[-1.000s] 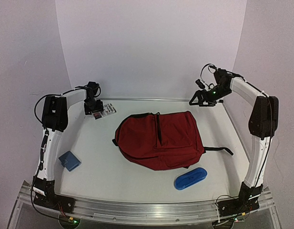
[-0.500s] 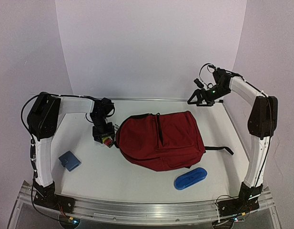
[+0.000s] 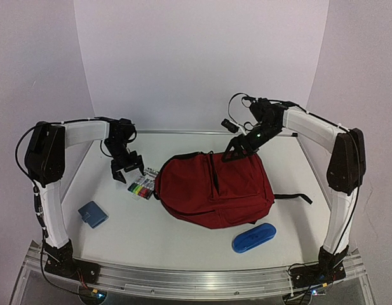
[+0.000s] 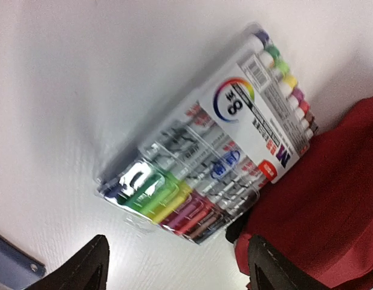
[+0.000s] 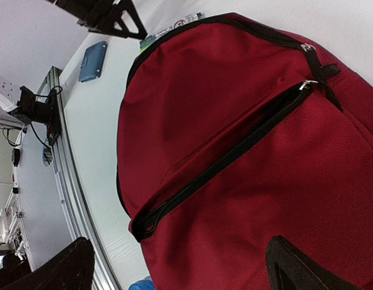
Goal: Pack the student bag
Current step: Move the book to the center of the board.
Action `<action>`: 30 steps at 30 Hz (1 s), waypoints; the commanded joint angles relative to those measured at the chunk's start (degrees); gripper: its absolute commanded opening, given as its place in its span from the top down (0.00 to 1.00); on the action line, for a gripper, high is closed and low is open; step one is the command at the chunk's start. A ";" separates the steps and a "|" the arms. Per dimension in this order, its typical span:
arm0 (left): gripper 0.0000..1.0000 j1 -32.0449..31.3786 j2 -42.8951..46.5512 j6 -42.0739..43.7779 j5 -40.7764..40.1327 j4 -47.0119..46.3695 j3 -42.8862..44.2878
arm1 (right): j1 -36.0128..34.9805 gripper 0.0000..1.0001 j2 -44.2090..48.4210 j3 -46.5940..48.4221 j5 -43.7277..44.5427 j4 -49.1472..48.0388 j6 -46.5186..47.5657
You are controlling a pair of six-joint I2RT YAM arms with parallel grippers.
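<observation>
- White table top (image 3: 183, 244) and pale walls are making up the whole place. The big dark red soft cloth backpack (image 3: 215, 187) is lying flat near the middle of the table, a bit to the right.
- Its long black zip (image 5: 234, 145) is looking closed to me, so nothing is going in yet.
- The right gripper (image 3: 237, 151) is hanging over the far top edge of the backpack. Its two fingers are standing wide apart and holding nothing.
- A clear flat pack of coloured marker pens (image 4: 216, 151) is lying at the backpack's left edge, one end touching the red cloth.
- The left gripper (image 3: 127, 170) is hovering over the pens, fingers apart, holding nothing.
- A long blue hard case (image 3: 254, 237) is lying near the backpack's front edge. A small blue square thing (image 3: 93, 214) is lying well apart, on the left.
- I am thinking the soft backpack may slide or bunch up if the zip is tugged while nothing is pinning it down. The shiny flat pack may slip from the fingers, because it is lying so low on the table.
</observation>
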State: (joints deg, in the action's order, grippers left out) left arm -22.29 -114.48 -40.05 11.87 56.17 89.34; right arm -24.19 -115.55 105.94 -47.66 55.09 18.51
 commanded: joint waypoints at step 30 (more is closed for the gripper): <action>0.56 5.25 4.36 10.78 43.22 -41.48 -20.14 | -0.51 0.12 -12.55 -4.19 18.22 -0.89 -0.49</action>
State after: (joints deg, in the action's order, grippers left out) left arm -14.71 -115.90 -23.07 43.95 23.63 70.52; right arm -24.60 -123.21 104.88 -32.23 49.35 19.27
